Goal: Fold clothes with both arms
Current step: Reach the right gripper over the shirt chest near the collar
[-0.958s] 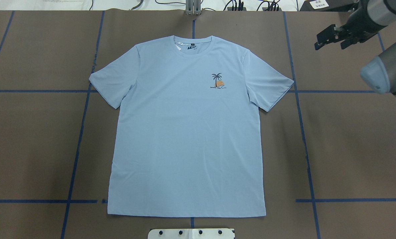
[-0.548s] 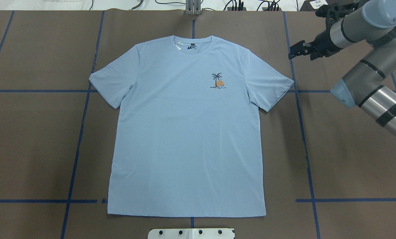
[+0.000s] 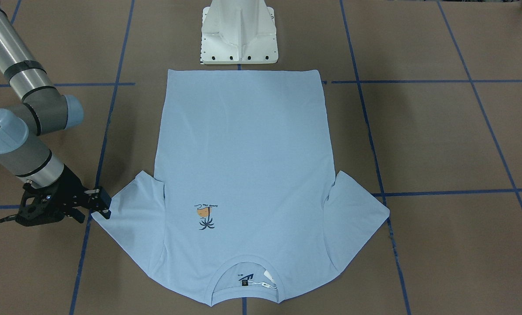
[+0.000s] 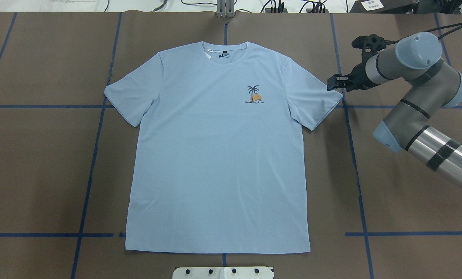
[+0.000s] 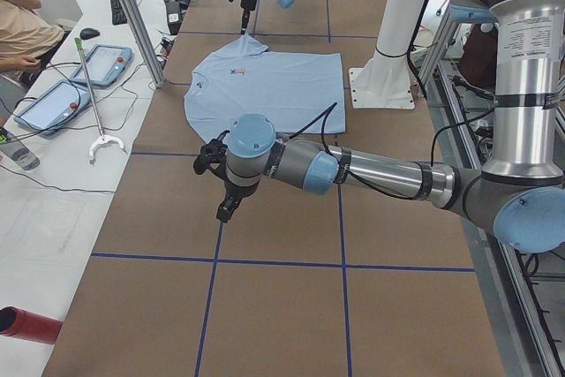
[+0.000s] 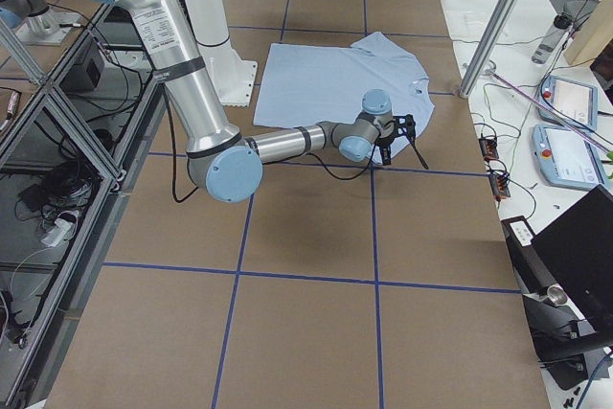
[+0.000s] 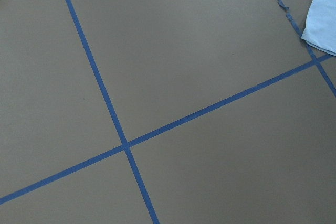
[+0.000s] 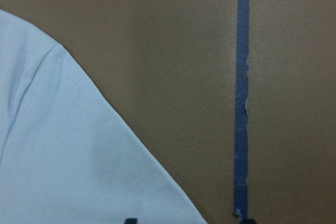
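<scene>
The clothes, one light blue T-shirt [image 4: 215, 155], lie flat and face up on the brown table, collar towards the far edge and a small palm-tree print [image 4: 254, 95] on the chest. My right gripper [image 4: 330, 83] is open and hovers low right beside the tip of the shirt's right-hand sleeve [image 4: 320, 100]. The front-facing view shows it [image 3: 104, 204] at that sleeve's corner, and the right wrist view shows the sleeve edge [image 8: 63, 156] between two dark fingertips. My left gripper [image 5: 225, 209] appears only in the exterior left view, over bare table well off the shirt; I cannot tell its state.
The white pedestal base [image 3: 239, 35] stands at the shirt's hem. Blue tape lines [image 4: 355, 155] cross the table. A side bench holds tablets [image 5: 53, 103] and a grabber stick [image 5: 93, 103], with a person [image 5: 22, 24] seated there.
My right arm has swung in from the far right corner, bringing its open gripper leftwards and down to the sleeve tip. The shirt has not moved.
</scene>
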{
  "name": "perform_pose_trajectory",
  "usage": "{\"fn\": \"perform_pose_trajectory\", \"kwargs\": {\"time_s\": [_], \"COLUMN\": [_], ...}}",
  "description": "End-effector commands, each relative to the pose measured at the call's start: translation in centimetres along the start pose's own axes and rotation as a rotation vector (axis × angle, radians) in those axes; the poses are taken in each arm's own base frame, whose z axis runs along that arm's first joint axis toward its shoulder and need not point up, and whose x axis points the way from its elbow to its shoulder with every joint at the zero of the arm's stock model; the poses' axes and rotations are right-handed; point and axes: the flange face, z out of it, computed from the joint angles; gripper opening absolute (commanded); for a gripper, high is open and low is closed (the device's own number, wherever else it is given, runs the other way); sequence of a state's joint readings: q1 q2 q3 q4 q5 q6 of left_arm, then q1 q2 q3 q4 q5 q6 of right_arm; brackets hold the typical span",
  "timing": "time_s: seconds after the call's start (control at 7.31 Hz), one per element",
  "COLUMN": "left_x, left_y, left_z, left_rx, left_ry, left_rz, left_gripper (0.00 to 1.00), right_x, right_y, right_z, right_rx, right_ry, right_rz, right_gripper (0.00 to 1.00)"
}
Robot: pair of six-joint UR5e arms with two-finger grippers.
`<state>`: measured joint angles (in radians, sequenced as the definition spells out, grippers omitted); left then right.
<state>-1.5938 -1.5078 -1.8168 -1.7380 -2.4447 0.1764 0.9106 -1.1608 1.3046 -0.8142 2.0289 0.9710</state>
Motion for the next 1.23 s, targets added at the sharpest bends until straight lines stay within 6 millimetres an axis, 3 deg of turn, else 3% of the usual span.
{"fn": "perform_pose_trajectory", "kwargs": {"time_s": [0.0, 0.27, 0.55, 0.96, 1.1], "left_x": [0.04, 0.02, -0.04, 0.14, 0.19], "left_y": [-0.02, 0.06, 0.09, 0.06, 0.03], "left_z": [-0.03, 0.0, 0.05, -0.11, -0.25], "left_rx": [0.001, 0.0, -0.001, 0.001, 0.003], "left_ry": [0.0, 0.001, 0.001, -0.001, -0.002], "left_rz": [0.001, 0.0, -0.002, 0.002, 0.002], "left_gripper": [1.0, 1.0, 1.0, 1.0, 1.0], "right_x": [1.16, 1.38, 1.2, 0.94, 0.63], "right_y": [0.84, 0.95, 1.08, 1.43, 1.39], "right_z": [0.43, 0.49, 0.55, 0.84, 0.59], "right_rx": [-0.008, -0.01, -0.012, -0.019, -0.019], "right_ry": [0.016, 0.019, 0.018, 0.017, 0.014], "right_rz": [0.004, 0.006, 0.004, 0.0, -0.001], "right_gripper": [0.68, 0.56, 0.35, 0.29, 0.04]}}
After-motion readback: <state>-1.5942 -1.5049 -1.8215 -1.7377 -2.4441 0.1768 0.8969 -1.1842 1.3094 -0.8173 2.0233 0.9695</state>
